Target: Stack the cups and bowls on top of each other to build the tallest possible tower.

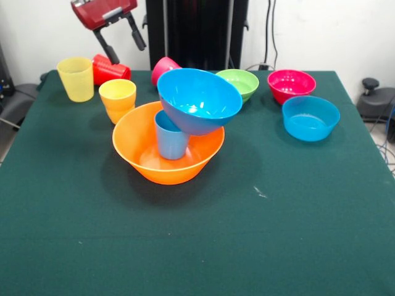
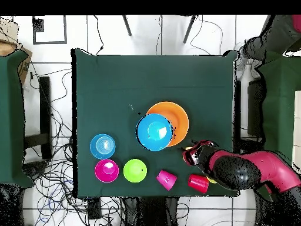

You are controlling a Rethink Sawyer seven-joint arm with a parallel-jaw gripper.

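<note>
The tower is a large orange bowl holding an upright light blue cup, with the large blue bowl resting tilted on that cup. My gripper is open and empty, raised above the orange cup and the red cup, which lies on its side. The yellow cup stands upright at the far left. The pink cup lies on its side behind the tower. The green bowl, magenta bowl and small blue bowl stand apart at the right.
The green table has free room in front of the tower. In the overhead view my arm covers the yellow and orange cups. Cables and chair legs lie beyond the table edges.
</note>
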